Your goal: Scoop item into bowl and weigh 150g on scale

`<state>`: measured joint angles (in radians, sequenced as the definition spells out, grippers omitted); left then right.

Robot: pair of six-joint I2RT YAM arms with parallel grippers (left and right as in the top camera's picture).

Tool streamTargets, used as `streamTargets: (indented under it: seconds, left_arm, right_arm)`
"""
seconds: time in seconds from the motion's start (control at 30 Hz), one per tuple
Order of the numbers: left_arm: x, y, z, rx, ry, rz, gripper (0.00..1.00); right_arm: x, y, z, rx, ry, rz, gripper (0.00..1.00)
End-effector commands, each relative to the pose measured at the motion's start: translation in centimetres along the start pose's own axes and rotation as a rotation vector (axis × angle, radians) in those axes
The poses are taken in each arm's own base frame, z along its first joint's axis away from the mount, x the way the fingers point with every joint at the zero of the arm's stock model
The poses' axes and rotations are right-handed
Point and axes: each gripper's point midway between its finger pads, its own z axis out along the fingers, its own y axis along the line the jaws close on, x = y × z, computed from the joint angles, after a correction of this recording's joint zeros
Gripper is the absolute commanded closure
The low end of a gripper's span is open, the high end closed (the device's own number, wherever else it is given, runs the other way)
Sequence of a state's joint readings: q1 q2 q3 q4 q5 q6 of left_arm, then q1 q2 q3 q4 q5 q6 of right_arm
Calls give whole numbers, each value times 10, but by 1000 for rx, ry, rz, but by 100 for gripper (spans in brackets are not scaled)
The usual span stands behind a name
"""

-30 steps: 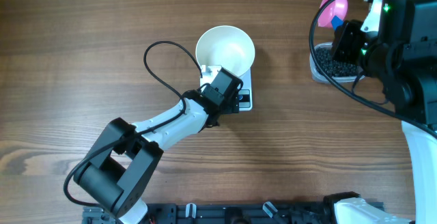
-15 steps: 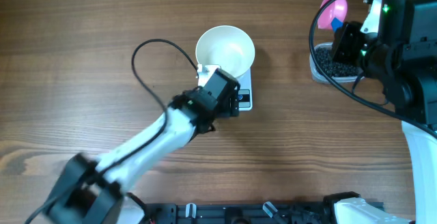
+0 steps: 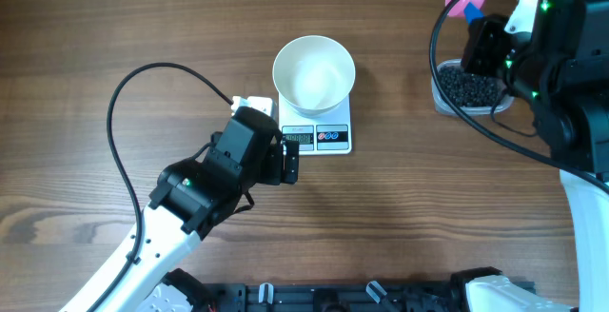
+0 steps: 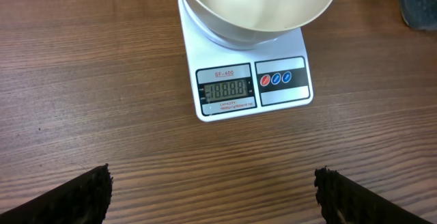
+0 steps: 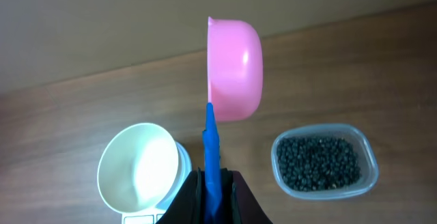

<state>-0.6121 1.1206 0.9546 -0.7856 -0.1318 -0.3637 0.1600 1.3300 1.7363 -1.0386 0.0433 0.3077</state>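
We see bowl [image 3: 314, 74] sitting on scale [image 3: 328, 139], display lit, so wt reads direct; bowl empty. Left claw [image 4: 214, 195] spread wide, nothing in it, hovering near scale front. Right claw [image 5: 213, 182] pinching blue handle of pink scoop [image 5: 235, 70], held high near tub [image 5: 372, 162] w/ item [image 5: 317, 161] – ready to dip, we reckon.

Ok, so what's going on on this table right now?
The right tool is shut on a pink scoop by its blue handle, holding it raised near the clear tub of small black beads. The white bowl sits empty on the kitchen scale, whose display is lit. The left tool hangs open just in front of the scale, holding nothing. Nothing has gone into the bowl yet.
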Motion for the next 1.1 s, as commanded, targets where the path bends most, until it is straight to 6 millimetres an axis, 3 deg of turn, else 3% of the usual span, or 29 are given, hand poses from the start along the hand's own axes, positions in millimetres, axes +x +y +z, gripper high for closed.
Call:
streamTargets:
  seconds: [0.0,0.17,0.3,0.47,0.63,0.77,1.07]
  left_arm:
    - [2,1,3,-1,13,16,0]
    - [2,1,3,-1,14,16,0]
    - [2,1,3,-1,13,16,0]
    - [2,1,3,-1,14,16,0]
    - [2,1,3,-1,14,16,0]
    - [2,1,3,-1,14,16,0]
    - [2,1,3,-1,14,16,0]
  right_arm:
    - [-16,2,-1,-6,-58,34,96]
    - [-55,13,-5,-58,-213,84,96]
    - [-62,8,-6,-31,-246,103,96]
    - [-91,-46,-25,288,-430,163,96]
    - [-119,-96,-65,619,-661,279,96]
    - [-127,-97,-72,624,-717,311,96]
    - [-127,-98,-71,634,-719,314,96]
